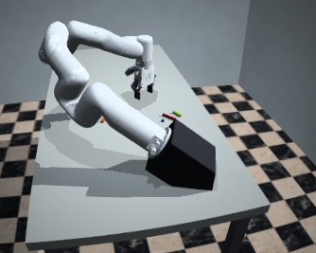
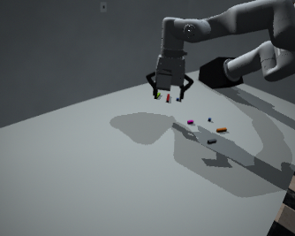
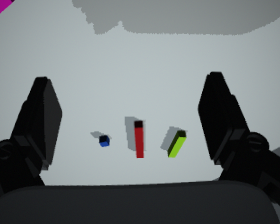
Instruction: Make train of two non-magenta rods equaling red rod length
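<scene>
My gripper (image 1: 144,94) (image 2: 169,99) (image 3: 129,91) is open and empty, high above the table. The red rod (image 1: 168,117) (image 2: 168,97) (image 3: 139,142) lies flat between a blue rod (image 1: 163,120) (image 2: 177,99) (image 3: 104,141) and the lime rod (image 1: 177,114) (image 2: 158,95) (image 3: 177,144), which is turned askew to it. The orange rod (image 1: 102,120) (image 2: 222,130) lies apart from the grey rod (image 2: 212,140); the two do not touch. The grey rod is not visible in the top view, and neither shows in the wrist view.
The magenta rod (image 2: 190,122) (image 3: 5,4) and a second blue rod (image 2: 209,119) lie near the orange rod on the table (image 1: 84,214) (image 2: 79,173). The arm's black base block (image 1: 188,157) stands on the table beyond the red rod.
</scene>
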